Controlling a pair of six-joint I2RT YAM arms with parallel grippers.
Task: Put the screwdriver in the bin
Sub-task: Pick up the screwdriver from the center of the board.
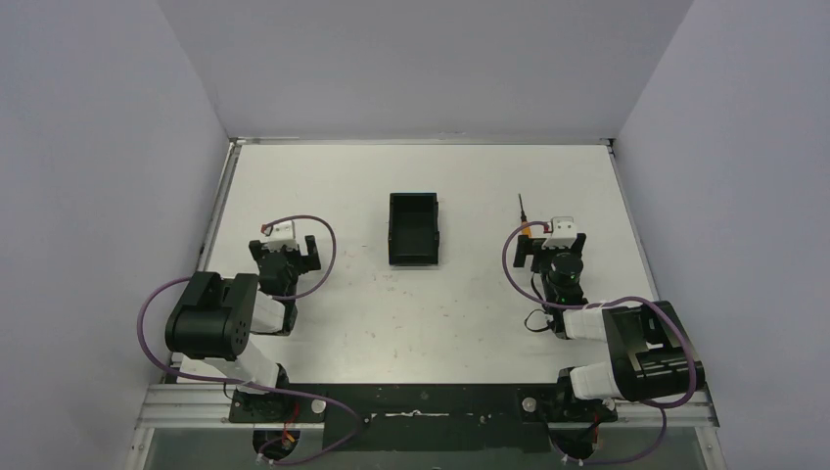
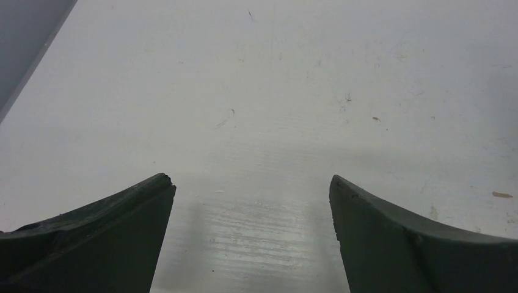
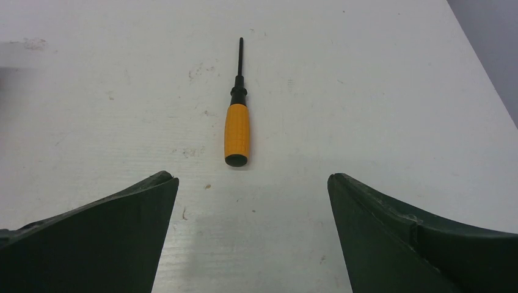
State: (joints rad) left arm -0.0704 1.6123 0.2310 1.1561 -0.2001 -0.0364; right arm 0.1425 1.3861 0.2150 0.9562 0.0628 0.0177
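The screwdriver point(image 3: 237, 125) has an orange handle and a thin dark shaft. It lies flat on the white table, shaft pointing away from me. In the top view it point(image 1: 525, 215) lies right of the bin point(image 1: 413, 230), a small black open-top tray at the table's middle, with nothing visible inside. My right gripper point(image 3: 251, 177) is open and empty, low over the table, its fingertips just short of the handle's butt end; it also shows in the top view point(image 1: 554, 243). My left gripper point(image 1: 284, 245) is open and empty, left of the bin, over bare table point(image 2: 251, 177).
The white table point(image 1: 421, 313) is boxed in by grey walls on the left, back and right. Its right edge point(image 3: 488, 91) shows in the right wrist view. Purple cables loop beside both arms. The bin stands roughly midway between the two grippers.
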